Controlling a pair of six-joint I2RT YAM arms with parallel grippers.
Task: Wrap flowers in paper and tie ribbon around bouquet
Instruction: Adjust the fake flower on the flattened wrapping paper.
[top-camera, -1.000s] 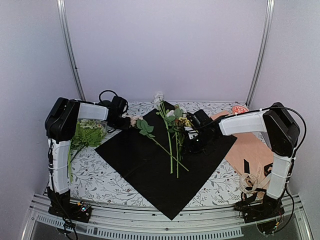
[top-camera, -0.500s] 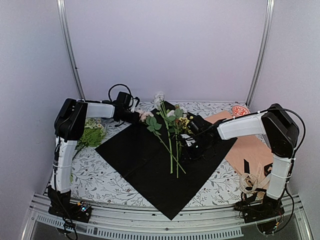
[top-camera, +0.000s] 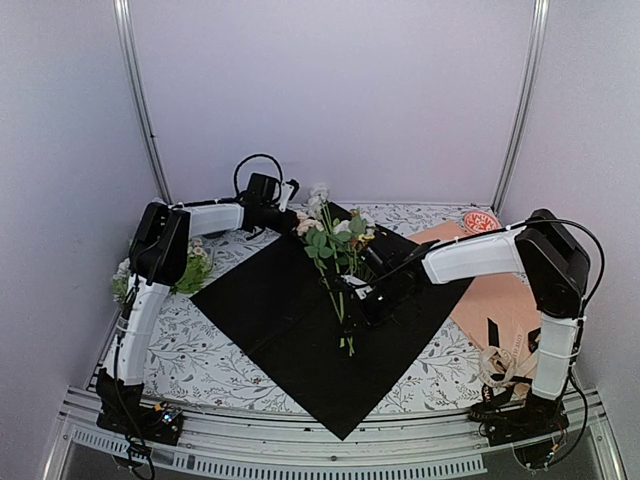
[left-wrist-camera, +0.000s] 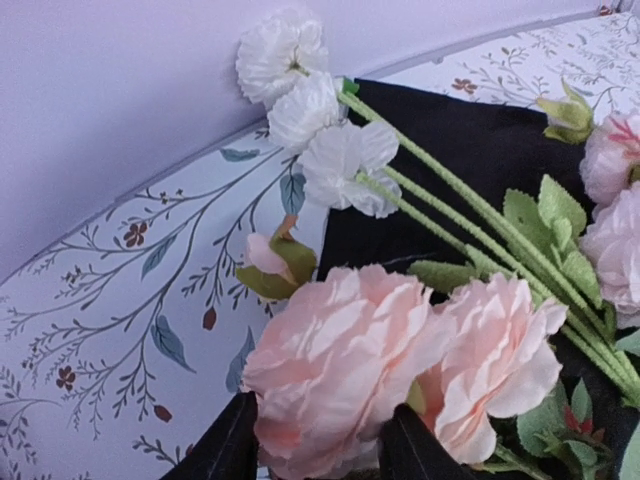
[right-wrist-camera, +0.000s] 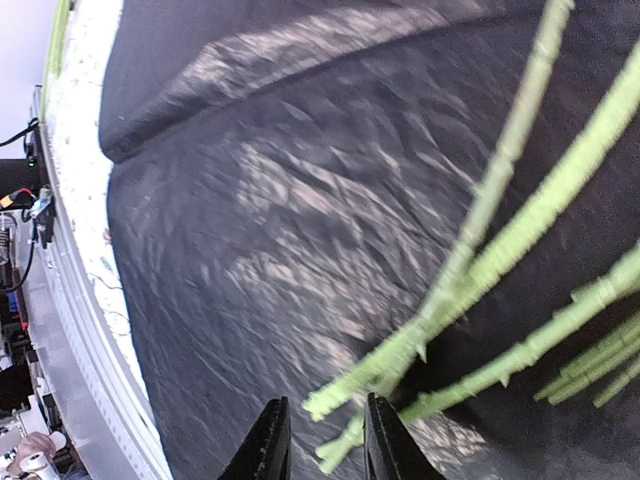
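Flowers (top-camera: 322, 243) were laid across the paper (top-camera: 270, 320) at frame centre, one pink bloom clasped by the part-open left fingers (left-wrist-camera: 232, 452). Stem tips were straddled by the narrowly parted right fingers (right-wrist-camera: 268, 445), grip not discernible; stems were best gathered parallel before folding

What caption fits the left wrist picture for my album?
Pink and white flowers resting across black paper, left gripper's fingers hugging one bloom.
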